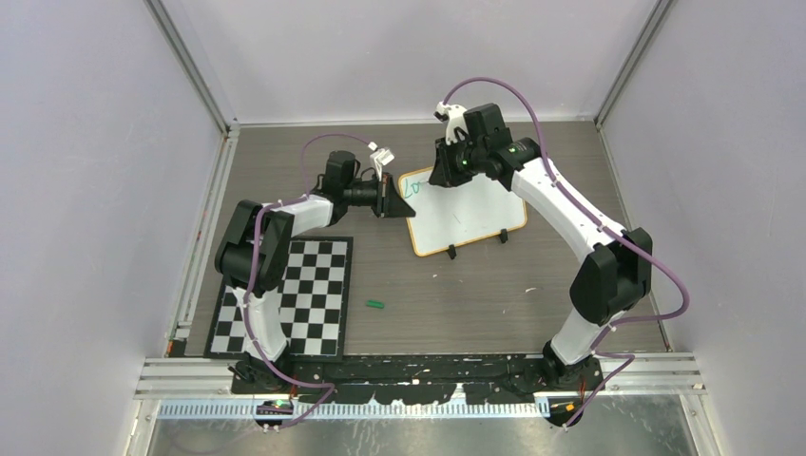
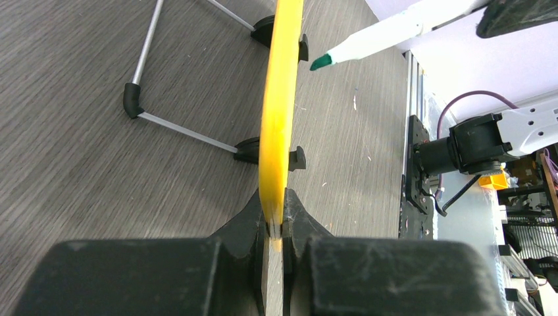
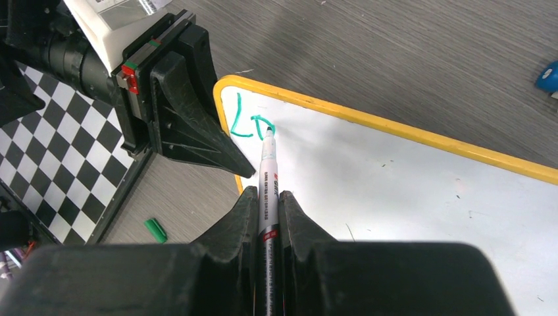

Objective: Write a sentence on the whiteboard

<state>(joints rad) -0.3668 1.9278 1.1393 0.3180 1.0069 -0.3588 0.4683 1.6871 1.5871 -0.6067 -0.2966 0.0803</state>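
**Whiteboard** (image 1: pixel 470 214): rounded rectangle with a glossy white face, a thin yellow-orange frame and two black feet. It stands toward the far edge of the grey wood-grain table (image 1: pixel 456 304), about mid-width.

**Left gripper** (image 1: pixel 388 198): matte black wedge fingers clenched on the frame's left edge.

**Right gripper** (image 1: pixel 443 173): clamped on a white-barrelled marker (image 3: pixel 268 172). Its green tip is at the last stroke; contact cannot be told.

**Sentence** (image 3: pixel 248 122): green strokes reading roughly "Lo", in the board's upper-left corner.

**Green cap** (image 1: pixel 374 305): lies loose toward the near edge, beside the checkerboard mat (image 1: pixel 314 285) at the near-left corner.

**Views:** only the left wrist view shows the board edge-on, with a thin wire stand (image 2: pixel 187 131), black-tipped, behind it. Only the right wrist view shows the lettering up close.
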